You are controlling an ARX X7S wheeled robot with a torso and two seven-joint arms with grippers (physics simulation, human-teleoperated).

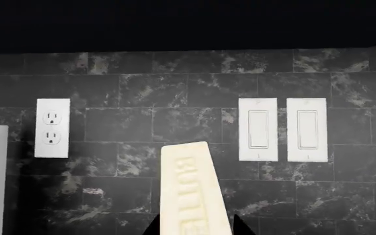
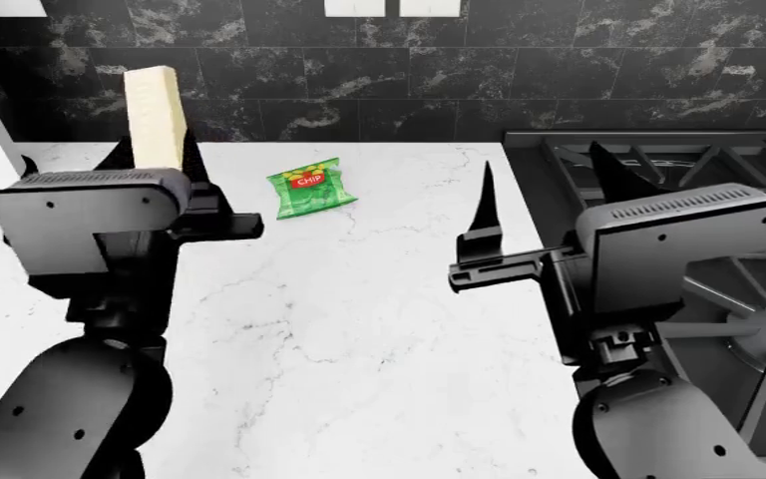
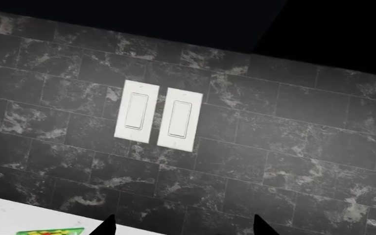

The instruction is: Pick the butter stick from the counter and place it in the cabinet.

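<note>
butter stick (image 2: 153,116): 1 | chip bag (image 2: 310,189): 1 | light switches (image 1: 258,129): 2 | outlet (image 1: 52,128): 1 | stovetop (image 2: 702,190): 1

Left gripper holds the butter upright; right gripper empty and open.

In the head view both arms rise from the near edge, black, each bent up to a boxy wrist housing. The left gripper (image 2: 157,160) points up and away, its fingers closed on the lower part of the butter (image 2: 155,115), which stands nearly vertical above the wrist; the left wrist view shows the two dark fingertips pressing the bar's sides. The right gripper (image 2: 550,195) also points up and away, its two tapered fingers (image 2: 486,200) spread well apart with nothing between them.
</note>
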